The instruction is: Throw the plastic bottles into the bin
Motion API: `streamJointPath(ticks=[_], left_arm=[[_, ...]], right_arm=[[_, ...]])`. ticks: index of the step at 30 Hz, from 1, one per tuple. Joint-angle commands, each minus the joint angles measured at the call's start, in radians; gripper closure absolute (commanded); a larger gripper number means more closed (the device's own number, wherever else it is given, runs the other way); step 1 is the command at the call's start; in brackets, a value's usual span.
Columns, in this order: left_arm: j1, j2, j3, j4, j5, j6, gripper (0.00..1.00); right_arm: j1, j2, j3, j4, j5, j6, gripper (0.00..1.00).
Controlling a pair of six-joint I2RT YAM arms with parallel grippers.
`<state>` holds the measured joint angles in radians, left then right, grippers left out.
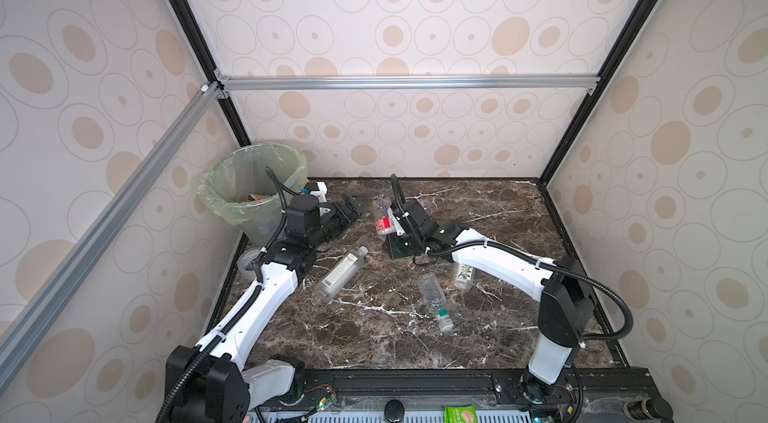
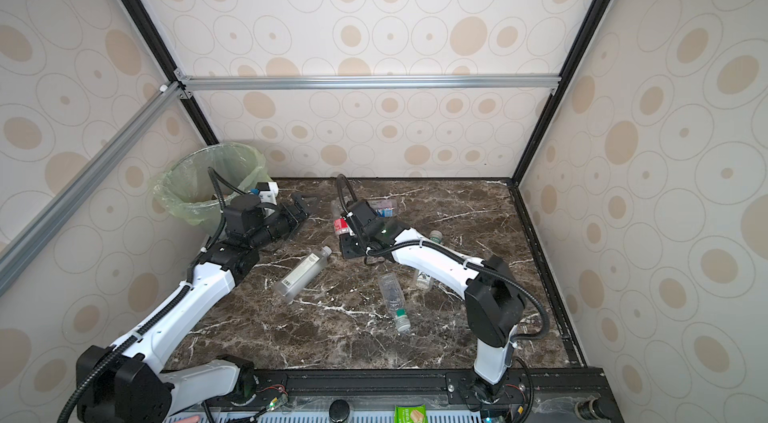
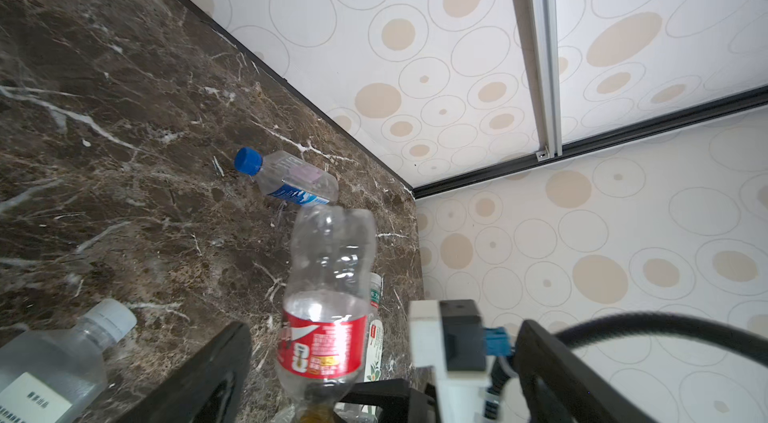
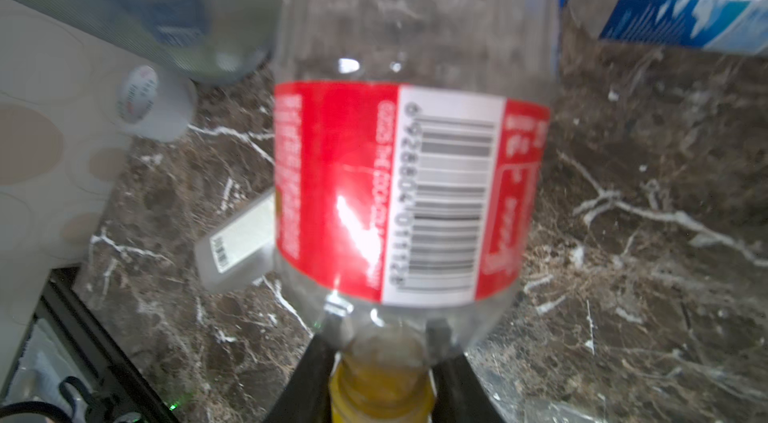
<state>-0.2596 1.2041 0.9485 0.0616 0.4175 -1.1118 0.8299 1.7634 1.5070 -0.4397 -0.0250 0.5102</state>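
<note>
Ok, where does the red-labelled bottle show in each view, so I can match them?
In a top view: red-labelled bottle just left of centre.
In a top view: same, slightly further left.
Left wrist: lower middle of the picture.
Right wrist: fills the middle, yellow-capped neck in the right gripper.
Shared landmark: blue-labelled bottle lying just beyond it.

Bare marble table (image 1: 374, 342) along the near edge; scattered bottles (image 1: 340, 273) mid-table, left arm (image 1: 307, 229) beside the bin (image 1: 216, 188).
</note>
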Motion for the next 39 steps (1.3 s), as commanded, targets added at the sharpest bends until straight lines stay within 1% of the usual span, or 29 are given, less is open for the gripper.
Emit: streamJointPath(ticks=[1,3,6,11,17,26,29,34,37,39], left_arm=[[0.007,0.026,0.042,0.108,0.034,-0.09,0.01],[0.006,0.047,0.05,0.137,0.047,-0.102,0.01],[-0.001,0.075,0.084,0.136,0.074,-0.086,0.01],[-0.009,0.116,0.141,0.103,0.091,-0.043,0.01],[-0.01,0.176,0.199,0.036,0.103,0.035,0.05],[-0.026,0.241,0.3,-0.136,0.087,0.193,0.15],[-0.028,0.25,0.312,-0.162,0.084,0.226,0.17],[-0.039,0.261,0.315,-0.176,0.087,0.246,0.22],[-0.039,0.262,0.314,-0.184,0.083,0.255,0.29],[-0.04,0.26,0.311,-0.189,0.075,0.264,0.37]], right_arm=[[-0.003,-0.04,0.04,0.018,0.012,-0.024,0.75],[-0.002,-0.049,0.056,0.021,0.0,-0.033,0.75],[-0.002,-0.058,0.068,0.023,-0.013,-0.042,0.75],[-0.002,-0.071,0.053,0.047,-0.05,-0.042,0.75],[0.003,-0.085,0.043,0.063,-0.088,-0.065,0.75],[0.003,-0.093,0.05,0.075,-0.099,-0.079,0.75],[0.003,-0.084,0.061,0.069,-0.112,-0.085,0.75],[0.003,-0.077,0.068,0.064,-0.123,-0.088,0.75],[0.003,-0.075,0.07,0.063,-0.124,-0.09,0.75],[0.002,-0.072,0.07,0.06,-0.126,-0.091,0.75]])
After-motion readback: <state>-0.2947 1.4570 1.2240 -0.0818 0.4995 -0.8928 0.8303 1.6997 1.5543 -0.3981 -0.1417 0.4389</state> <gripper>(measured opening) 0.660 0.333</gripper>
